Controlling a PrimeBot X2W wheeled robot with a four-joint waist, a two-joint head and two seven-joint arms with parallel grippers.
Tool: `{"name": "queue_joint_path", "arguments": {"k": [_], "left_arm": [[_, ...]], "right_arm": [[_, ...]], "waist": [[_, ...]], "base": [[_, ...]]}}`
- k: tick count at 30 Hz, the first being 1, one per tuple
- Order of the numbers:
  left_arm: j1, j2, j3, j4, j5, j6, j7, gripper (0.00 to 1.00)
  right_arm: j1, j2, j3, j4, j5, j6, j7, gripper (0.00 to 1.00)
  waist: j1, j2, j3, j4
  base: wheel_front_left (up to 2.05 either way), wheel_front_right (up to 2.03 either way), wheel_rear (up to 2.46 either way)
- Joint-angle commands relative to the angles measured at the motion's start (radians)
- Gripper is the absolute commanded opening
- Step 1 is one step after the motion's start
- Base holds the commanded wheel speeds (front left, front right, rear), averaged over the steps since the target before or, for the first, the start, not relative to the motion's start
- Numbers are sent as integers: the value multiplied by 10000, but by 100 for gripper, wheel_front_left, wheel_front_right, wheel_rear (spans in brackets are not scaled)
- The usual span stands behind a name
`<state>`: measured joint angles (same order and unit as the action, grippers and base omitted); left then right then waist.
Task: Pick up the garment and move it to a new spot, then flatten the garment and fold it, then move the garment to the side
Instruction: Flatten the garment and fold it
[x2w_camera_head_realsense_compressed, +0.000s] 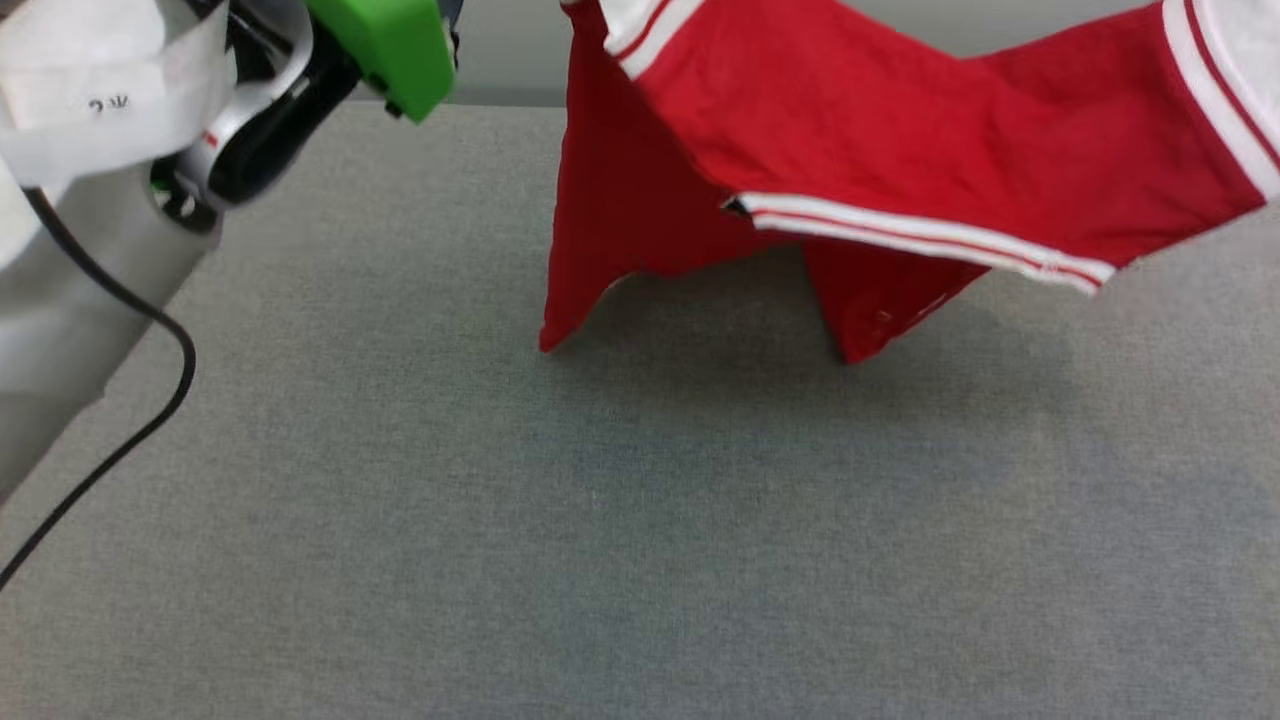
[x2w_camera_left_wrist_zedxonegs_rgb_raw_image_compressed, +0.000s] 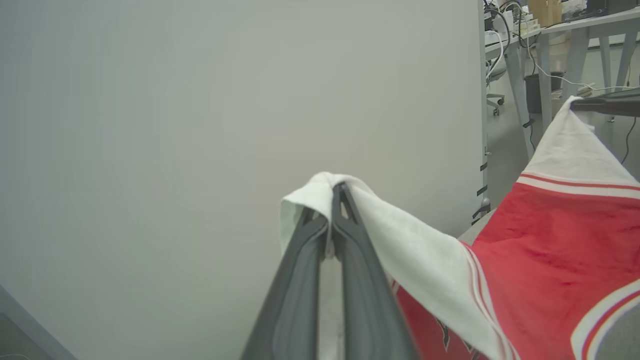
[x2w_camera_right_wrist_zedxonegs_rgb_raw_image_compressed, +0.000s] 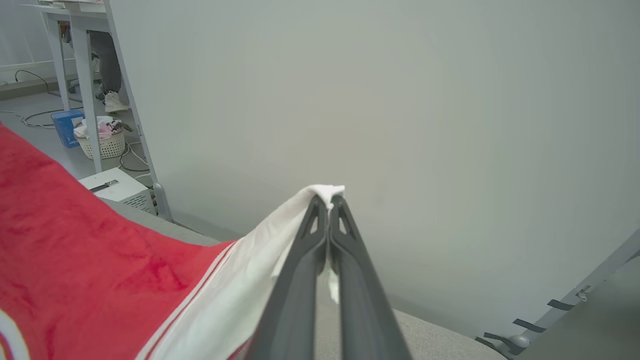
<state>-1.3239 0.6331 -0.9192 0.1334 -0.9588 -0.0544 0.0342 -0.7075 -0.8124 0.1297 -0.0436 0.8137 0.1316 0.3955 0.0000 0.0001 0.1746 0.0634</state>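
Suspends the garment (x2w_camera_head_realsense_compressed: 900, 150) above the far right of the counter (x2w_camera_head_realsense_compressed: 600, 550), lower corners near its surface. Clamps left pincer (x2w_camera_left_wrist_zedxonegs_rgb_raw_image_compressed: 336, 192) and right pincer (x2w_camera_right_wrist_zedxonegs_rgb_raw_image_compressed: 327, 200) on opposite white sleeves, spreading cloth, likely for laying flat.

the forearm (x2w_camera_head_realsense_compressed: 60, 330) is a smooth pale grey tube. a white band (x2w_camera_head_realsense_compressed: 110, 90) with a small dark marking wraps it, next to a silver ring (x2w_camera_head_realsense_compressed: 238, 118) and a black housing (x2w_camera_head_realsense_compressed: 275, 130). a bright green block (x2w_camera_head_realsense_compressed: 395, 45) has rounded corners. a thin black cable (x2w_camera_head_realsense_compressed: 186, 372) runs along the arm. the left gripper (x2w_camera_left_wrist_zedxonegs_rgb_raw_image_compressed: 327, 205) and right gripper (x2w_camera_right_wrist_zedxonegs_rgb_raw_image_compressed: 327, 200) each have two long dark grey fingers (x2w_camera_right_wrist_zedxonegs_rgb_raw_image_compressed: 350, 300), tapering to tips with small triangular cut-outs.
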Motion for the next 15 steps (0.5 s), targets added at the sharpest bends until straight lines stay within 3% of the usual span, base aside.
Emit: {"name": "queue_joint_path", "arguments": {"k": [1,15], "left_arm": [[-454,-143,117,290,190,-46,-96,0],[-4629,-1233,666,4195,1589,-435,-1177,0]], "right_arm": [[-605,142,156,179,-141,-9,26,0],[-7308,1286,2142,3615,-1928,-9,-515,0]], "waist": [[0,-1,721,-161],[0,-1,2978,-578]], "base": [[0,0,0],[0,0,0]]}}
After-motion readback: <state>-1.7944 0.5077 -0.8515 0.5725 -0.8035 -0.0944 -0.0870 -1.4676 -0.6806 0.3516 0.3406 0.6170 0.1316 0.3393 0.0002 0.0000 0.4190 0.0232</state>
